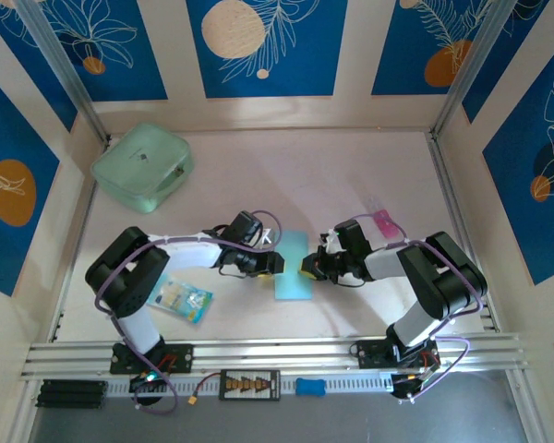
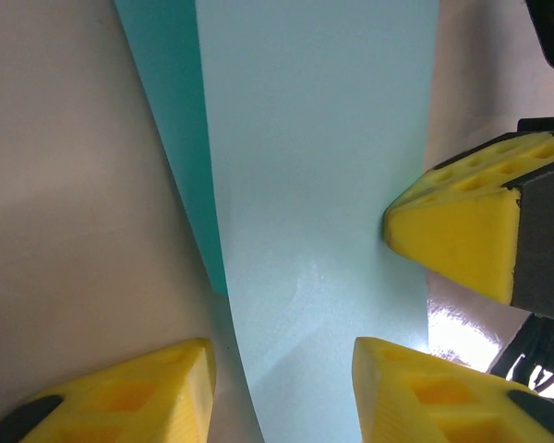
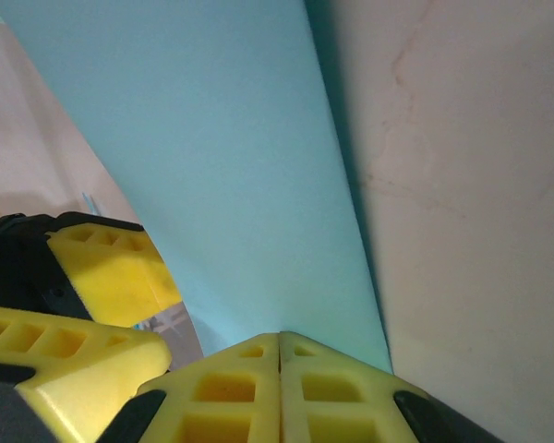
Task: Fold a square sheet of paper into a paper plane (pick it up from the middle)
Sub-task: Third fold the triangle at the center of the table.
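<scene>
While my shut right gripper [image 3: 280,337] seemingly pins one edge, the thin light-blue square sheet of paper [image 1: 294,268] lies folded between it and my left gripper [image 2: 282,360]. That one straddles the other edge, jaws apart, ready to pinch.

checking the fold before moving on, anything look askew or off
Only the paper sheet: in the left wrist view a darker teal wedge shows beside its top layer, so the flap seems lifted or the edges misaligned.
</scene>
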Robot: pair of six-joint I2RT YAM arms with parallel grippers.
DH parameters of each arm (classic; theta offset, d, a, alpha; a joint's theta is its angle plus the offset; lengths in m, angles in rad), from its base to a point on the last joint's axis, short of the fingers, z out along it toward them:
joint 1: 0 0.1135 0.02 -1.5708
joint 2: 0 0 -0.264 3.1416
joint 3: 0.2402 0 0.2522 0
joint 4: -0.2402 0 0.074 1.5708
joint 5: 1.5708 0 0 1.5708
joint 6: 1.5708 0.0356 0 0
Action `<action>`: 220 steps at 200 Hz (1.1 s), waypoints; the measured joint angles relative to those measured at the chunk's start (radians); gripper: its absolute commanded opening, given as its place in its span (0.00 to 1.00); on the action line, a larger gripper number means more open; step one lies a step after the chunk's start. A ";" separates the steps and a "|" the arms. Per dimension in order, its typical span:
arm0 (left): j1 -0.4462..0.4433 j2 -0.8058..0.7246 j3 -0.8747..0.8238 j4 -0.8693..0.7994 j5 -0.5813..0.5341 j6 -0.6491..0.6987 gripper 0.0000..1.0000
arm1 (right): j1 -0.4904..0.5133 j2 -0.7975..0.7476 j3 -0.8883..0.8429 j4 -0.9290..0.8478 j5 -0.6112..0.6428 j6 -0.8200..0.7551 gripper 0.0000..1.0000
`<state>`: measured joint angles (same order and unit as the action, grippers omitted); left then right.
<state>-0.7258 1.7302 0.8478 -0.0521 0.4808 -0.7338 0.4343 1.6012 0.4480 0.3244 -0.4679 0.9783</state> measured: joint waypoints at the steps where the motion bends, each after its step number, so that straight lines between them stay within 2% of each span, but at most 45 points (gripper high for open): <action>1: 0.000 0.000 0.000 0.000 0.001 -0.001 0.38 | 0.000 0.000 0.000 0.000 0.000 0.000 0.08; 52: 0.000 0.015 0.000 0.031 0.017 -0.020 0.25 | 0.000 0.000 -0.002 0.003 0.000 0.000 0.09; 71: 0.000 0.015 0.000 0.034 0.016 -0.027 0.16 | 0.000 -0.003 -0.006 0.013 0.000 0.000 0.12; 89: 0.000 0.015 0.000 0.038 0.016 -0.033 0.14 | 0.002 -0.010 -0.015 0.028 0.001 0.001 0.15; 102: 0.001 0.012 -0.003 0.042 0.016 -0.036 0.13 | 0.005 -0.018 -0.018 0.034 0.006 0.001 0.20; 113: 0.002 0.006 -0.009 0.047 0.013 -0.040 0.12 | 0.005 -0.029 -0.019 0.032 0.010 -0.003 0.29; 135: 0.007 -0.026 -0.030 0.046 0.005 -0.048 0.09 | 0.014 -0.097 -0.022 0.002 0.032 -0.008 0.39; 160: 0.018 -0.060 -0.045 0.056 -0.002 -0.055 0.08 | 0.028 -0.210 -0.019 -0.076 0.079 -0.043 0.50; 189: 0.023 -0.073 -0.060 0.075 -0.003 -0.058 0.07 | 0.052 -0.327 -0.001 -0.196 0.161 -0.083 0.52; 220: 0.028 -0.073 -0.064 0.075 -0.002 -0.062 0.06 | 0.141 -0.444 0.009 -0.293 0.341 -0.156 0.57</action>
<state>-0.6975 1.6573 0.7834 0.0227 0.4786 -0.7959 0.5751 1.1572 0.4568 0.0319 -0.1268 0.8227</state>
